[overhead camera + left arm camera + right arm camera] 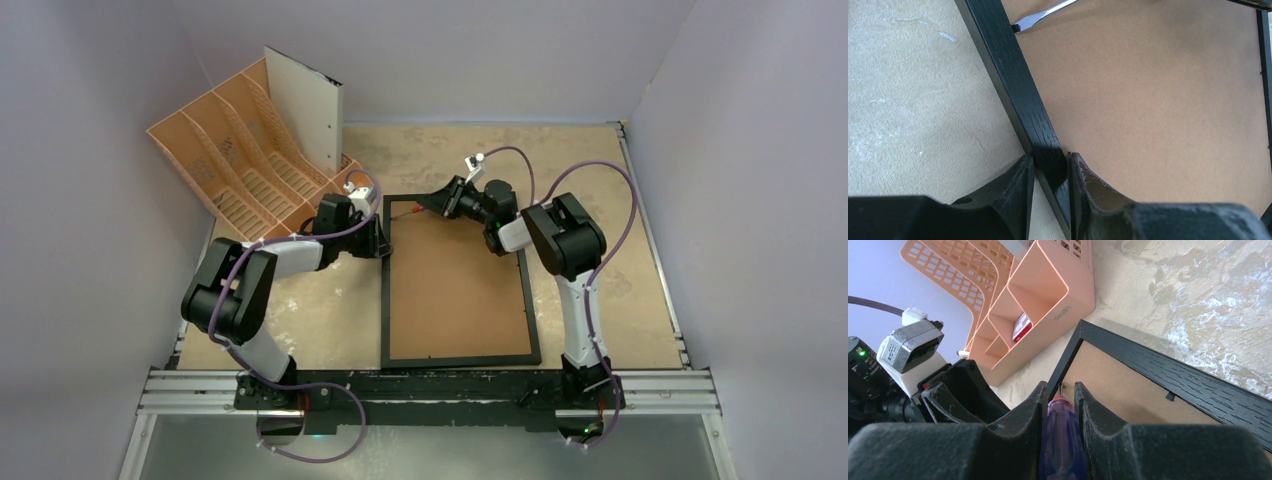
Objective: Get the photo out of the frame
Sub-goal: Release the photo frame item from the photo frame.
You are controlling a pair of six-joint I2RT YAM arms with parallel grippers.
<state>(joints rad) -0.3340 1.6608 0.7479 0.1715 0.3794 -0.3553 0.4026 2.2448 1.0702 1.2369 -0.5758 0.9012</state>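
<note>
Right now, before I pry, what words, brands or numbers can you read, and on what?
Only one brand can be read.
Raised brand mark on the front wall of the orange file organiser: sideways, reads "deli".
Red and white item in one organiser compartment: any print is too small.
On the frame, backing board and screwdriver: no text visible.

the frame [460,358] is a big thin black rectangle lying flat on the tabletop [320,330], back side up, so the whole middle is just the brown fibreboard back [455,290]. long sides run away from the arm bases. rails have a black woodgrain look, with a small black tab [1170,396] on the far rail's inner edge
</note>
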